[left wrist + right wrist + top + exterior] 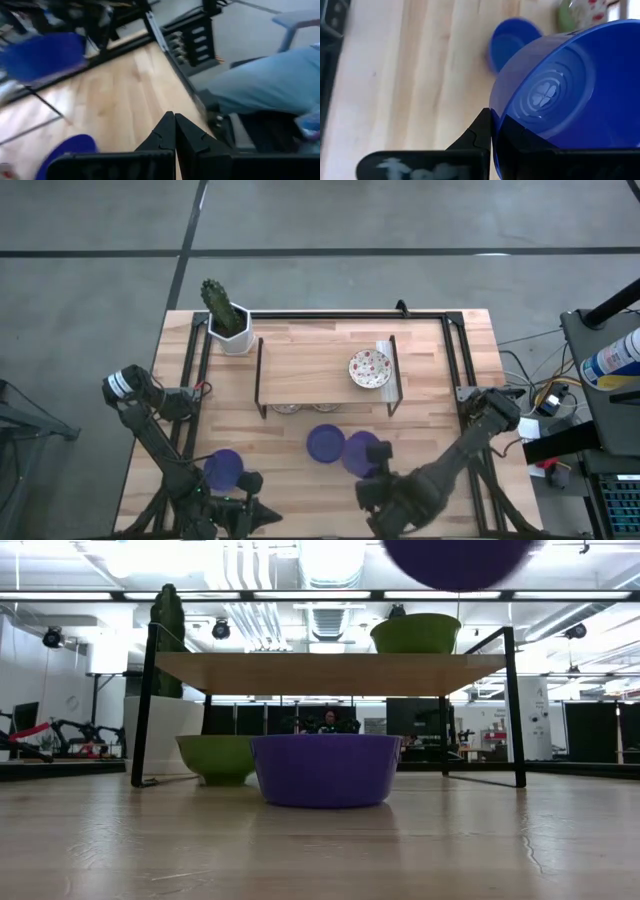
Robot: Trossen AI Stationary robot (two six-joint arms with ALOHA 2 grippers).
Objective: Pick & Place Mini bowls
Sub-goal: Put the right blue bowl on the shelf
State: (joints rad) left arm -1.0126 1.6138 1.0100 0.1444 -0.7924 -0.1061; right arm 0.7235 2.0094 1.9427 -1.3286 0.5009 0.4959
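Observation:
Three deep blue mini bowls show in the high view. One point(222, 470) sits on the table by my left arm, one point(325, 443) sits near the table's middle point(325, 770), and one point(362, 452) is in my right gripper point(374, 478), raised above the table point(460, 558). A white speckled bowl point(369, 368) rests on the shelf top. Two more bowls point(285, 408) stand under the shelf. My left gripper point(258, 510) waits shut at the near edge point(175, 131), touching nothing. My right gripper point(492, 132) is shut on the blue bowl's rim point(496, 116), the wall pinched between the two fingers. The bowl is lifted clear of the table and tipped on edge. Its ringed inside point(545, 95) faces the wrist camera.
A low black-framed wooden shelf point(325, 350) spans the table's middle. A white hexagonal cactus pot point(232, 330) stands at the far left. Bare wood lies along the near edge. Something in light blue cloth point(270, 85) shows beyond the table's edge.

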